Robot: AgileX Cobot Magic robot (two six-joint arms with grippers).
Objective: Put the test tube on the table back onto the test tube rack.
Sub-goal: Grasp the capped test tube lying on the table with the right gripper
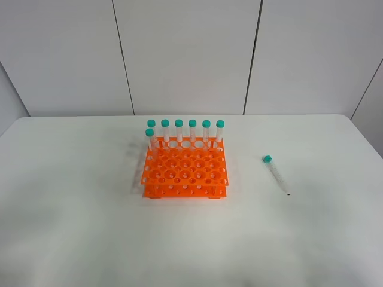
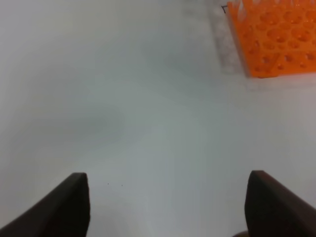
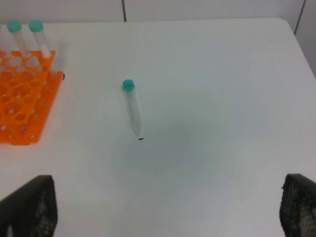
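While my left gripper [image 2: 168,175] and right gripper [image 3: 169,180] hung wide open, holding nothing, I saw the test tube [image 1: 276,173] lying flat on the table [image 1: 84,215], apart from the test tube rack [image 1: 184,170], on its right.

No legible text; test tube [image 3: 133,109] markings too faint.

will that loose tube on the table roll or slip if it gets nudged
Lying on its side on the smooth table, the round test tube would probably roll if pushed sideways. It looks clear and empty, so likely light and stiff. Its slim plastic body may slip in a loose pinch.
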